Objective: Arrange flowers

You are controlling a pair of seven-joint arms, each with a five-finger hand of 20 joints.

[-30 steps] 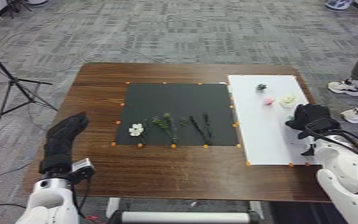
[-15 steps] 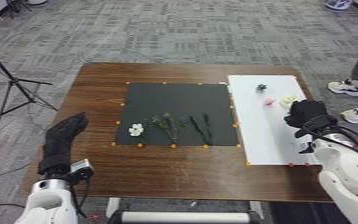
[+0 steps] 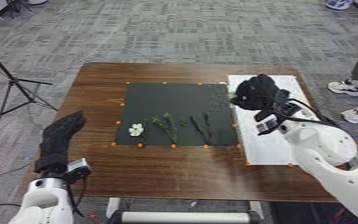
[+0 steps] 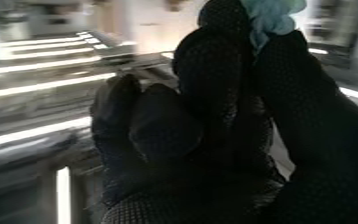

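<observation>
Right wrist view, blue flower cut off

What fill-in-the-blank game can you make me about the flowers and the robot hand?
The right robot hand pinches a ____ flower. The blossom lying on the dark mat is ____. The white board lies to the ____ of the mat. The wooden table is ____.

Missing words: blue-green; white; right; brown.
</observation>
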